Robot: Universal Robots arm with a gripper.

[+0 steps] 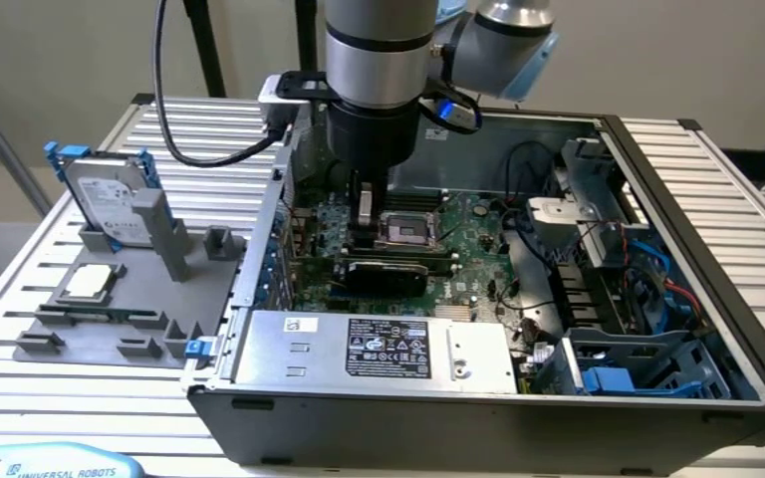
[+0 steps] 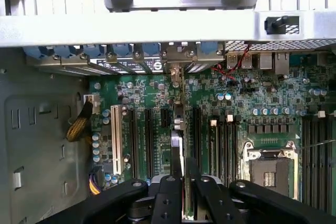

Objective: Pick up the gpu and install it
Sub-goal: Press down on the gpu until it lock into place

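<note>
The gpu (image 2: 177, 140) shows edge-on as a thin upright card. It stands over the expansion slots of the green motherboard (image 2: 252, 93), and its silver bracket end (image 2: 176, 69) reaches the case's rear wall. My gripper (image 2: 185, 192) has a black finger on each side of the card's top edge and is shut on it. In the exterior view my gripper (image 1: 367, 204) hangs straight down inside the open computer case (image 1: 701, 249), just beside the processor socket (image 1: 402, 231), towards the exterior view's left.
A silver hard drive with blue rails (image 1: 101, 194) stands in a grey fixture (image 1: 104, 319) at the exterior view's left, outside the case. The power supply (image 1: 370, 349) fills the case's front. Cables and a drive cage (image 1: 622, 259) crowd the exterior view's right side.
</note>
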